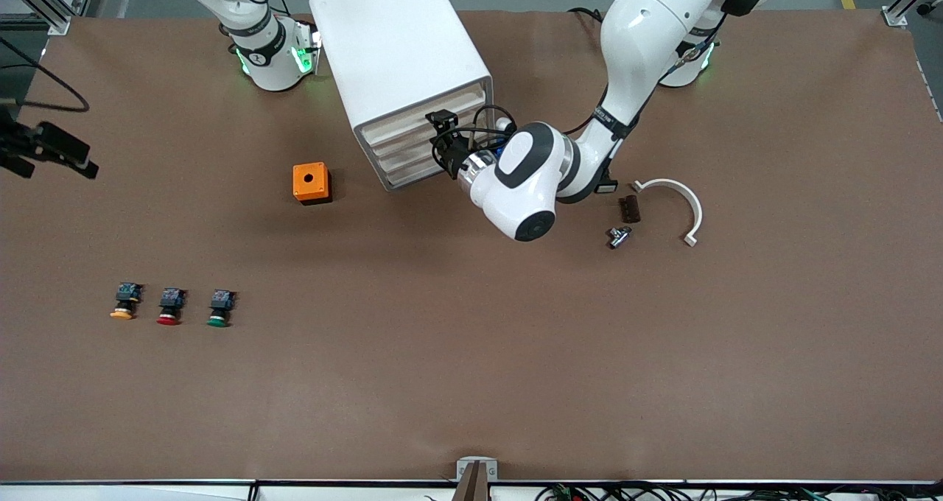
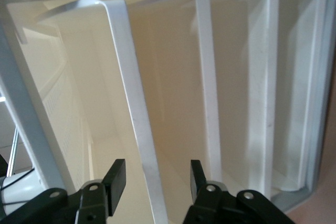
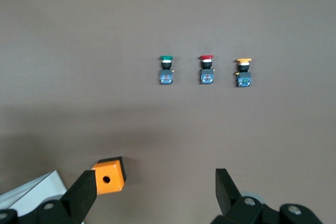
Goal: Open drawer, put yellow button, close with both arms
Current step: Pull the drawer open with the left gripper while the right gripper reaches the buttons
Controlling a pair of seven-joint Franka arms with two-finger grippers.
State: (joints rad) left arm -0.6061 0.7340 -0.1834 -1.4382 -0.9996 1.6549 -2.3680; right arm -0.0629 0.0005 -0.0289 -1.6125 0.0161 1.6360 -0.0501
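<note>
Here, you have two white arms over a brown, matte bench. One boxy white plastic cabinet [image 1: 401, 66] stands near the arms' bases, with four shallow drawers stacked in its face. The left pincer [image 1: 442, 144] is at that face; its wrist view shows two black fingers [image 2: 116, 178] standing apart, one on each side of a drawer's thin white front edge, not yet pressed on it. From these views you cannot tell for certain that it is the top drawer [image 1: 423, 121], and all four look closed or nearly so.

The right pincer [image 3: 155, 187] shows in its own wrist view and at the left edge of the front view, fingers wide apart and empty, up over the bench beside the cabinet; that arm waits.

Three small push-buttons lie in a row on the bench, well apart from the cabinet toward the right arm's end: the yellow button [image 1: 125, 300], a red one [image 1: 170, 306] and a green one [image 1: 220, 308], each with a round cap on a black body. One orange cube [image 1: 311, 183] with a hole sits near the cabinet. Toward the left arm's end lie one curved white strip [image 1: 681, 202], one dark block [image 1: 629, 208] and one small metal piece [image 1: 619, 236], seen only from the front.
</note>
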